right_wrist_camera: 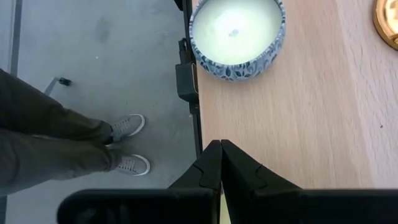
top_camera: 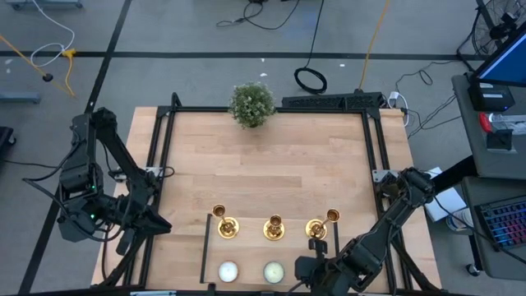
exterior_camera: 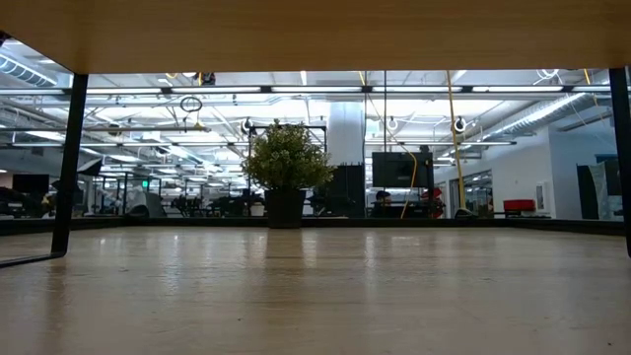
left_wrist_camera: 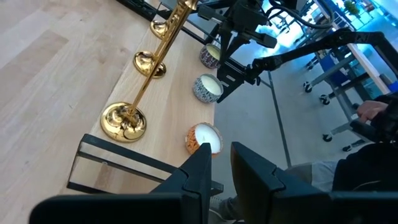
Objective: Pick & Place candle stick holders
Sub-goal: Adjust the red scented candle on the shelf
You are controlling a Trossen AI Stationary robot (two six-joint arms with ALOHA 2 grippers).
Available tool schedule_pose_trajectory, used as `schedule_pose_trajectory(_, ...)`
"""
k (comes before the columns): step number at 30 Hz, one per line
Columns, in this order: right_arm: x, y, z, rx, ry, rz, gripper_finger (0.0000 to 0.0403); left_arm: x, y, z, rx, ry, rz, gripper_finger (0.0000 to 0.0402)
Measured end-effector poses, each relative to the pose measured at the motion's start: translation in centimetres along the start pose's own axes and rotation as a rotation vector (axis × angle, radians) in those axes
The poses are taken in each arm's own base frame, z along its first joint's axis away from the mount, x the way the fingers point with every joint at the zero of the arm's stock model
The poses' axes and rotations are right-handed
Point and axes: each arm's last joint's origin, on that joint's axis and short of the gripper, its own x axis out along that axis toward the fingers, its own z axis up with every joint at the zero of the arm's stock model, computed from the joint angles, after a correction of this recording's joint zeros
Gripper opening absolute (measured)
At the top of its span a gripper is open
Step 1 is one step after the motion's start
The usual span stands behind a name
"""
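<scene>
Three shiny gold candlesticks stand upright on their round bases in a row near the table's near edge: left [top_camera: 223, 224], middle [top_camera: 274, 227], right [top_camera: 320, 225]. They also show in the left wrist view, the nearest one [left_wrist_camera: 127, 118] first. My right gripper [top_camera: 300, 267] is shut and empty, well above the near edge, between the right candlestick and a tealight candle [right_wrist_camera: 236, 28]. My left gripper [top_camera: 152, 226] waits beside the table's left edge with a narrow gap between its fingers [left_wrist_camera: 222, 163], and is empty. The low view shows neither the grippers nor the candlesticks.
Round candles [top_camera: 228, 271] [top_camera: 274, 271] lie along the near edge in front of the candlesticks. A bushy potted plant [top_camera: 251, 104] stands at the far edge. A black metal frame [top_camera: 160, 156] borders the table. A person's legs and shoes [right_wrist_camera: 121, 146] are by the near edge.
</scene>
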Motion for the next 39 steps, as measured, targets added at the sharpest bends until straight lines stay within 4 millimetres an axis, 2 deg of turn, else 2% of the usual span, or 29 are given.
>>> schedule_pose_trajectory(39,-0.17,0.04,-0.82,0.153,0.078,-0.004,0.0000,0.00,0.00,0.00,0.012,0.001,0.000,0.0065)
